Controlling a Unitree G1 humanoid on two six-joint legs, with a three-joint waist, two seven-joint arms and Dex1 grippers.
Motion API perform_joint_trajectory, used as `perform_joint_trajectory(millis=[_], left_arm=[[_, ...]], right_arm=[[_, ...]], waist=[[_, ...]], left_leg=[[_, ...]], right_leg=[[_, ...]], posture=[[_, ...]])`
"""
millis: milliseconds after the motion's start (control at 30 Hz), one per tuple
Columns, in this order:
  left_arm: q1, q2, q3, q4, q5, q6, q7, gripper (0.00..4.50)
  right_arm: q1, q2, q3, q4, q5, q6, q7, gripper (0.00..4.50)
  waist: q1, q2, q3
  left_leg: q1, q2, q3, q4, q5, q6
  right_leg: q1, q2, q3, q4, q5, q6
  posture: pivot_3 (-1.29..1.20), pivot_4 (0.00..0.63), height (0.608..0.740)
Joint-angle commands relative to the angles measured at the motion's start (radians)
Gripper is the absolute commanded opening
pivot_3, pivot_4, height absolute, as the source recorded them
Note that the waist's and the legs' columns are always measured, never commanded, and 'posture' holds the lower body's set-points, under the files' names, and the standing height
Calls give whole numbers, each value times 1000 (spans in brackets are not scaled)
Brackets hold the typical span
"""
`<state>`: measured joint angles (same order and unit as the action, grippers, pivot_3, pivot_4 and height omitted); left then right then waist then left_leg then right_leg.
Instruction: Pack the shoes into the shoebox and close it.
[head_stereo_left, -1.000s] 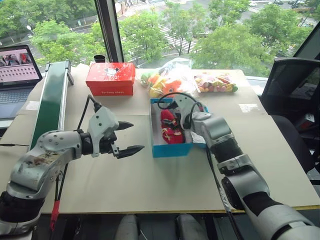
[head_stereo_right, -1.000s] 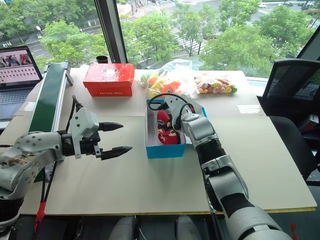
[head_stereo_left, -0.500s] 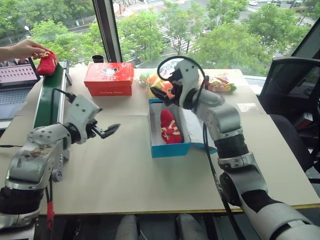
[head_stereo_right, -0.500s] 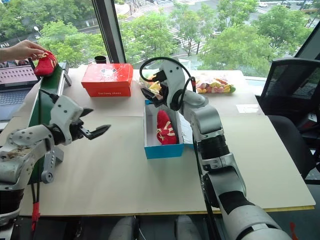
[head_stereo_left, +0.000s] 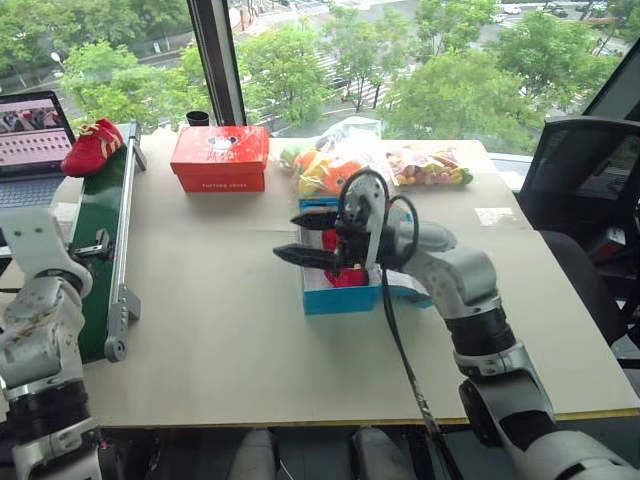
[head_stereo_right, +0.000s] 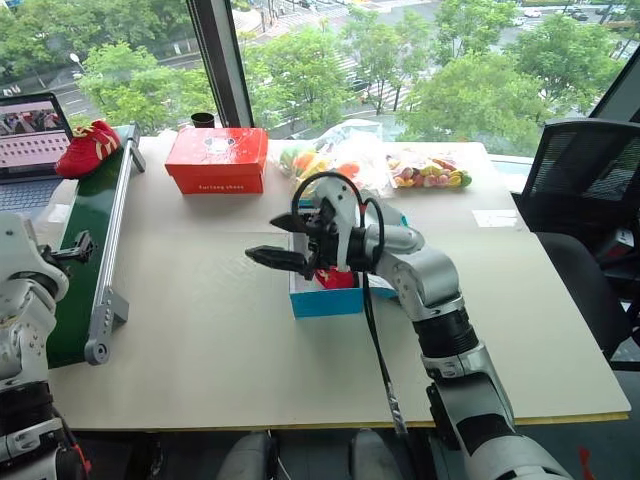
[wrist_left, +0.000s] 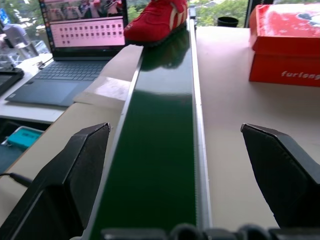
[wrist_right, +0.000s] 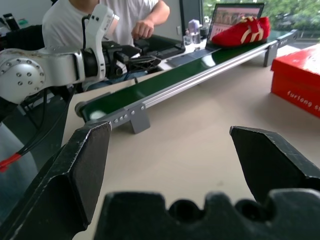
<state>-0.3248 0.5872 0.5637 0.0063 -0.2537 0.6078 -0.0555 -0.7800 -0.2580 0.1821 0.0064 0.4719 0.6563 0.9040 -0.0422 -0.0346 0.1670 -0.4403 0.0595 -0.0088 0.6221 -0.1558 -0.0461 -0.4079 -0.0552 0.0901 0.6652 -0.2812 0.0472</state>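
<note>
One red shoe with gold trim lies on the far end of the green conveyor belt, also ahead in the left wrist view as the shoe. The blue shoebox stands open at mid-table, and another red shoe peeks out inside it, mostly behind my right hand. My right gripper hovers at the box's left side, pointing left, open and empty. My left gripper is open over the near part of the belt, fingers apart to either side of it, holding nothing.
A red-orange shoebox, a clear bag of orange plush toys and a bag of colourful items line the far table edge. A laptop sits left of the belt. A black chair stands at right. A person sits beyond the belt.
A hand set the red shoe on the belt's far end and withdrew. My left gripper swung left to the belt. My right gripper came out of the box and turned to point left.
</note>
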Motion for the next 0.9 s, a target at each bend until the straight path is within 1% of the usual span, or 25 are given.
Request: perform_joint_trajectory(millis=[33, 133, 333, 467, 533, 667, 733, 900], left_arm=[[7, 30, 23, 44, 14, -70, -20, 4500], [-3, 63, 14, 109, 18, -101, -56, 4500], [-75, 191, -52, 277, 25, -151, -212, 4500], [-131, 282, -97, 437, 28, -220, -354, 4500], [-157, 318, -107, 517, 32, -258, -393, 4500], [-215, 373, -119, 677, 34, -339, -458, 4500], [-245, 386, -119, 744, 33, -374, -472, 4500], [-304, 412, -173, 885, 76, -462, -517, 4500]], right_arm=[[-1, 7, 13, -54, -9, -37, 6, 4474], [4, 7, 22, -56, -23, -42, -1, 4474], [21, -2, 25, -83, -23, -39, 2, 4474], [32, -9, 26, -90, -34, -76, 13, 4474], [35, -6, 22, -89, -42, -99, 8, 4474], [43, -5, 22, -74, -79, -154, -14, 4474], [47, -8, 25, -70, -89, -166, -14, 4474], [53, -5, 30, -75, -105, -171, -28, 4474]], waist=[[3, 0, 0], [4, 0, 0], [4, -1, 0], [2, -1, 0], [-2, -1, 0], [-3, -1, 0], [-2, -1, 0], [3, -1, 0]], left_leg=[[0, 0, 0, 0, 0, 0], [0, 0, -1, 1, 0, 0], [0, 0, -1, 0, 0, -1], [0, 0, -1, 0, 0, -1], [0, 0, -1, 0, 0, -1], [0, 1, -1, 0, 0, -1], [0, 1, -1, 0, 0, -1], [0, 1, -1, 0, 0, -1]], right_leg=[[0, 0, 0, 0, 0, 0], [1, 0, -1, 0, 0, 0], [1, 0, -2, 0, 0, 0], [0, 0, -2, 0, 0, 0], [0, 0, -2, -1, 0, 0], [0, 0, -2, 0, 0, 0], [0, 1, -2, -1, 0, 0], [0, 0, -3, 0, 0, 0]], posture=[[0, 150, 739], [0, 150, 739], [0, 150, 739], [0, 150, 739], [0, 150, 739], [0, 150, 739], [0, 150, 739], [0, 150, 739]])
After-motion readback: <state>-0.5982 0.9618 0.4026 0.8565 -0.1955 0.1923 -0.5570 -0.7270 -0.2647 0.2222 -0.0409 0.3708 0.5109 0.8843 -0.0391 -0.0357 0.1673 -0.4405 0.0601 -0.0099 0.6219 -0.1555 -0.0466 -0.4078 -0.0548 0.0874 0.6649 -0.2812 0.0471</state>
